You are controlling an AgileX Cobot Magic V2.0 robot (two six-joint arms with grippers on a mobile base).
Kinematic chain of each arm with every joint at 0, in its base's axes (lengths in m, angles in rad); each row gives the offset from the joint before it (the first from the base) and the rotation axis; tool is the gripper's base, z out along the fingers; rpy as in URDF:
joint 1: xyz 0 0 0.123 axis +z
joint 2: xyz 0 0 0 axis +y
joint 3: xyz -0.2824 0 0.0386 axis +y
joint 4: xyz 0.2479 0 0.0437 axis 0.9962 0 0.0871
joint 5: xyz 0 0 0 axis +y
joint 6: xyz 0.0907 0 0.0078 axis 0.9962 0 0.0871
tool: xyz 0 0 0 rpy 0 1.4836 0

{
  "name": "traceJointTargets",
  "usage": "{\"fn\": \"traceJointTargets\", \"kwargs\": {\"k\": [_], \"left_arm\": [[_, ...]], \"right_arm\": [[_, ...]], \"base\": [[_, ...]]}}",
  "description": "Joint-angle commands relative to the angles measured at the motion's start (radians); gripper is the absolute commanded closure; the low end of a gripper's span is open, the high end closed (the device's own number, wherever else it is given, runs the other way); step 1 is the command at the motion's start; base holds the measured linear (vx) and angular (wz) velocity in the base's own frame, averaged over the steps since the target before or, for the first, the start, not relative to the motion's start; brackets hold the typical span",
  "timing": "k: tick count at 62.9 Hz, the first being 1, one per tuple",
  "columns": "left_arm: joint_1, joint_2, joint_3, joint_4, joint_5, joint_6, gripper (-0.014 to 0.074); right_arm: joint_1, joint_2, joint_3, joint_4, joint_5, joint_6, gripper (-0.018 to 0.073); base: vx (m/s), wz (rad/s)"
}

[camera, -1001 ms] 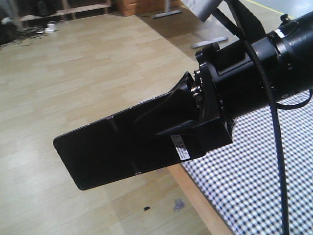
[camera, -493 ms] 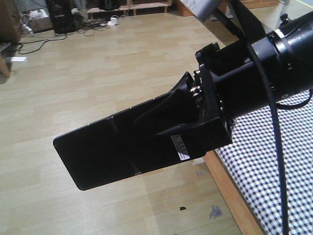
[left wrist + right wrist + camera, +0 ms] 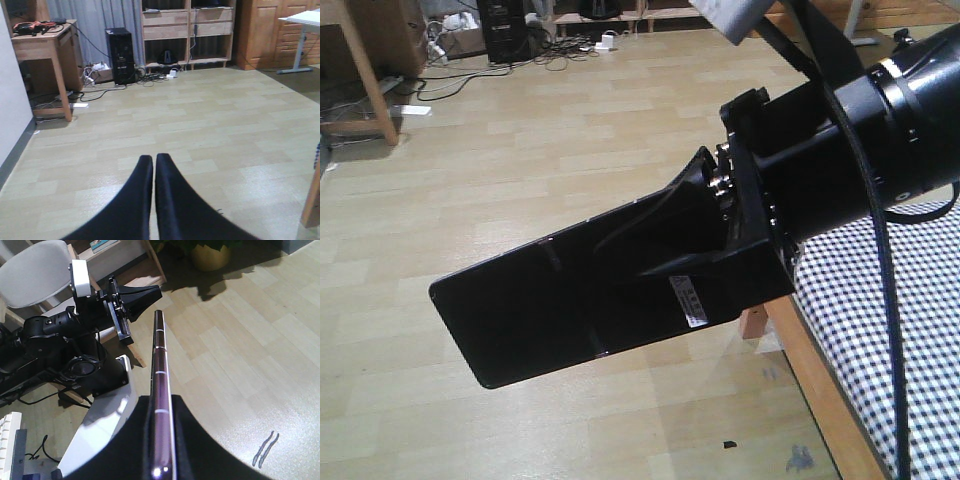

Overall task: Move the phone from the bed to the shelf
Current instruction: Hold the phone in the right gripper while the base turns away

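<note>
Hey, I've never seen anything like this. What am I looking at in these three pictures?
It is a robot with two arms, each ending in a two-fingered gripper. One camera looks forward: there the right gripper holds a flat black phone over the floor, beside a checked bed. A camera on the left wrist shows the left gripper shut and empty. The right wrist camera sees the phone edge-on between its fingers.
</note>
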Motion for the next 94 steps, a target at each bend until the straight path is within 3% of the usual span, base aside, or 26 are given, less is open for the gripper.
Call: {"fn": "traceJointTargets", "kwargs": {"k": [1, 94], "left_arm": [[0.001, -0.006, 0.006, -0.009, -0.075, 0.0, 0.0595], [0.001, -0.006, 0.006, -0.009, -0.075, 0.0, 0.0595]], "right_arm": [[-0.001, -0.03, -0.026, 0.069, 0.029, 0.002, 0.0561], [-0.001, -0.03, -0.026, 0.069, 0.028, 0.002, 0.0561]], "base": [[0.12, 0.21], [0.29, 0.03]]}}
